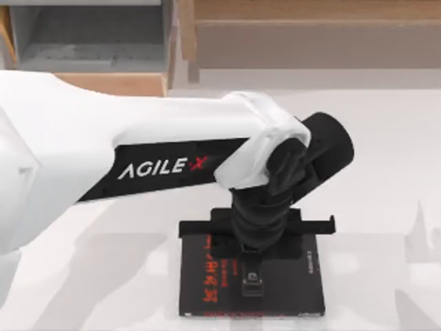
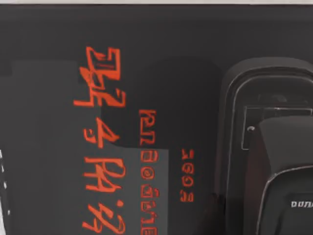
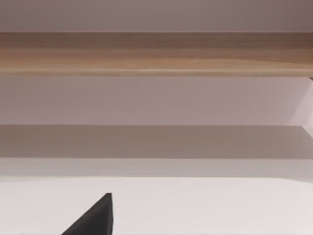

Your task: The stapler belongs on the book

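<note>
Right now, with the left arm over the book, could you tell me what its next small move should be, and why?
Probably let go and lift straight up. In the top view the left gripper is low over the black book, and the left wrist view shows the stapler lying on the cover beside the red-orange characters. The fingers' state is unclear, so confirm release first.

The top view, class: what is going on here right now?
The left arm reaches in from the top view's left and hangs over the black book, which lies flat on the white table. Its tool is down above the cover. The black stapler sits over the cover beside the red-orange characters.
</note>
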Available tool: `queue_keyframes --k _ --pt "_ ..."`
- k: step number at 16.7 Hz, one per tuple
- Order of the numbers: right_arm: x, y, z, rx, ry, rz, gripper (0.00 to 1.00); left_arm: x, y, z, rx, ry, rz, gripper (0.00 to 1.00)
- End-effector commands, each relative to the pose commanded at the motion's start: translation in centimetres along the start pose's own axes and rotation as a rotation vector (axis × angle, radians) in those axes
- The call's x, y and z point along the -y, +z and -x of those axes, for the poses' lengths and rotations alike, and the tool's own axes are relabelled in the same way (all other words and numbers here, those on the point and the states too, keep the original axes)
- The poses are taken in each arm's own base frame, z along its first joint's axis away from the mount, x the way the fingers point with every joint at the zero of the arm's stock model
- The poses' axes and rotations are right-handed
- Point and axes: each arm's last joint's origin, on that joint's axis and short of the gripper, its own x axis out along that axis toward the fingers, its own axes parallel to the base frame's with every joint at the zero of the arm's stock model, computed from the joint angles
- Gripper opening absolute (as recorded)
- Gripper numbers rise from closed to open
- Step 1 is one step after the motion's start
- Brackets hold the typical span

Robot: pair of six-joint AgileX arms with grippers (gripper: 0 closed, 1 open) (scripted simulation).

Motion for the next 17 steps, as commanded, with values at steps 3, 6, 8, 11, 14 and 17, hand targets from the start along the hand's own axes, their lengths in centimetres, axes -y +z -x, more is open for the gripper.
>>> queue_keyframes --k 3,6,8,11,14,17 --pt "0.00 0.00 0.00 0.000 0.000 0.000 1.00 0.00 0.00 0.00 0.000 0.000 0.000 0.38" --pt "0.00 0.00 0.00 0.000 0.000 0.000 1.00 0.00 0.00 0.00 0.000 0.000 0.000 0.60" --pt "0.00 0.00 0.00 0.000 0.000 0.000 1.00 0.00 0.00 0.00 0.000 0.000 0.000 0.75" --pt "0.00 0.00 0.00 0.000 0.000 0.000 1.00 0.00 0.00 0.00 0.000 0.000 0.000 0.98" --pt "0.00 0.00 0.00 0.000 0.000 0.000 1.00 0.00 0.00 0.00 0.000 0.000 0.000 1.00" --pt "0.00 0.00 0.00 0.000 0.000 0.000 1.00 0.00 0.00 0.00 0.000 0.000 0.000 1.00"
